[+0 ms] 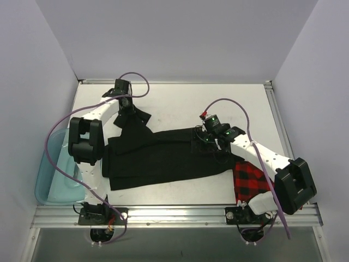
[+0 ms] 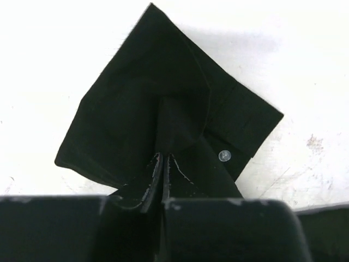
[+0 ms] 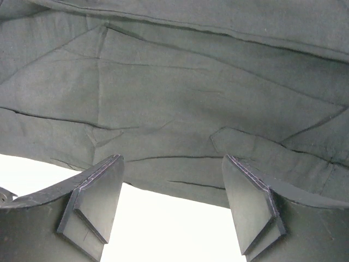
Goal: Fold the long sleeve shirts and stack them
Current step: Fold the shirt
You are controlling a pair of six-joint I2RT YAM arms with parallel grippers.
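We are listing a black shirt lying spread across frame centre, and a red-and-black check shirt lying bunched at lower right.

Shirt right of tub

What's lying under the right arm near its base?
The red-and-black check shirt lies on the table there, next to the black shirt. The right arm crosses over its far edge, so how far it extends beneath the arm cannot be seen.
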